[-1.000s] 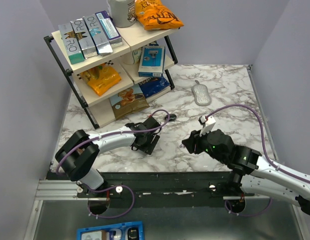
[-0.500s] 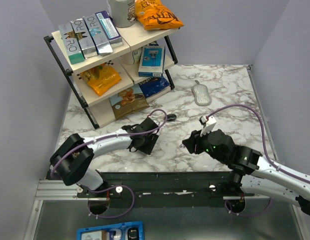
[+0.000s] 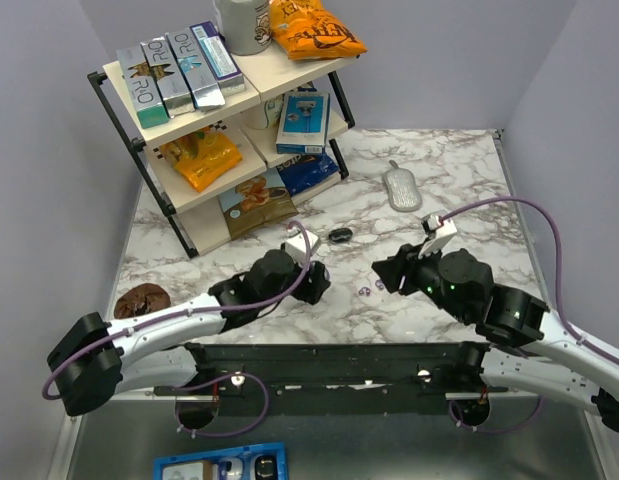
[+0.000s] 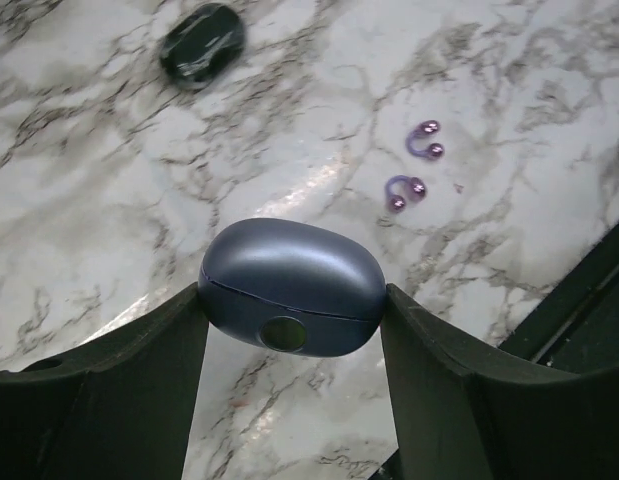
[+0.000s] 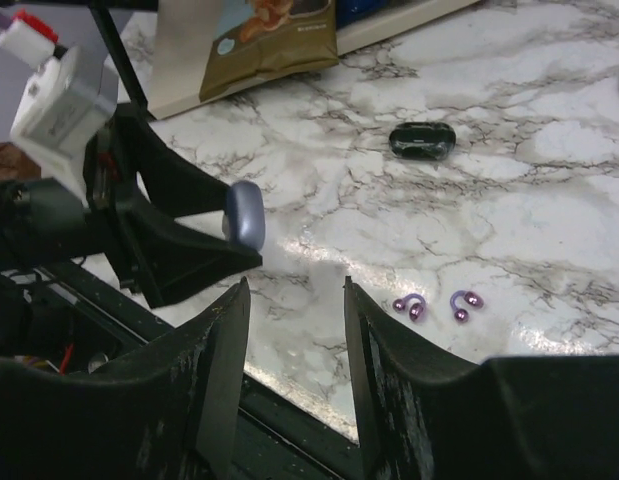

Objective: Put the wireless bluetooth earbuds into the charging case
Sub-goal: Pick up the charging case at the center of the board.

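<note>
1. The charging case [image 4: 292,287], low centre of the left wrist view, is smooth plastic with a satin, faintly metallic sheen
2. The purple earbuds [image 4: 417,187] to its upper right are opaque and glossy
3. The black oval object [image 4: 201,45] at upper left is glossy and streaked with reflections
4. The table [image 4: 509,70] is polished and marble-patterned, with bright glare patches
5. The fingers [image 4: 119,390] of the left gripper [image 4: 294,300] are matt black plastic; those of the right gripper [image 5: 294,300] are matt black with whitish scuffs
6. At the top view's upper left, the rack [image 3: 239,102] has thin black bars and pale matt shelves; the orange snack bags [image 3: 314,28] are shiny film
</note>
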Robot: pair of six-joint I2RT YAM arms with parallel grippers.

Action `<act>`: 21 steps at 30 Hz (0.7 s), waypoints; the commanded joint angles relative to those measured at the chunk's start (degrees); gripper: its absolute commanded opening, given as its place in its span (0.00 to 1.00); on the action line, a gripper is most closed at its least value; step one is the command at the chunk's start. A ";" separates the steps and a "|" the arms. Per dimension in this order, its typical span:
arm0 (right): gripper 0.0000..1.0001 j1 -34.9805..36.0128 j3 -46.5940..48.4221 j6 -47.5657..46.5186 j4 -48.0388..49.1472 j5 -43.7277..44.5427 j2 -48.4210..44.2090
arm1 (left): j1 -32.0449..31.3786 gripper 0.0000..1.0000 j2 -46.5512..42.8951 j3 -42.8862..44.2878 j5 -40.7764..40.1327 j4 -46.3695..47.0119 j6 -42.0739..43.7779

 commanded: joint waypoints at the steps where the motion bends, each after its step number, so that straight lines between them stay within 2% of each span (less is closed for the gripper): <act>1: 0.52 -0.11 3.32 -2.00 -2.98 -2.98 -0.33 | -7.15 0.00 -1.09 -4.07 1.35 18.22 8.29; 3: 0.54 -0.02 4.64 -2.71 -4.04 -4.66 0.19 | -8.57 0.00 -1.08 -6.18 3.02 23.99 11.54; 4: 0.64 -0.02 5.26 -3.06 -5.52 -5.37 0.89 | -9.19 0.00 -1.26 -7.23 2.86 26.21 12.08; 6: 0.69 -0.11 6.14 -3.59 -6.33 -5.99 1.34 | -9.90 0.00 -1.35 -9.95 2.76 32.08 13.14; 10: 0.72 -0.02 6.85 -4.20 -8.08 -6.95 2.22 | -10.16 0.00 -1.96 -16.63 3.82 45.37 14.98; 15: 0.72 -0.02 7.55 -5.08 -9.49 -10.29 6.25 | -11.82 0.00 -2.05 -19.10 1.54 48.38 17.36; 21: 0.72 -0.02 7.03 -5.35 -7.65 -15.39 10.65 | -13.85 0.00 -1.88 -18.49 0.74 46.27 20.70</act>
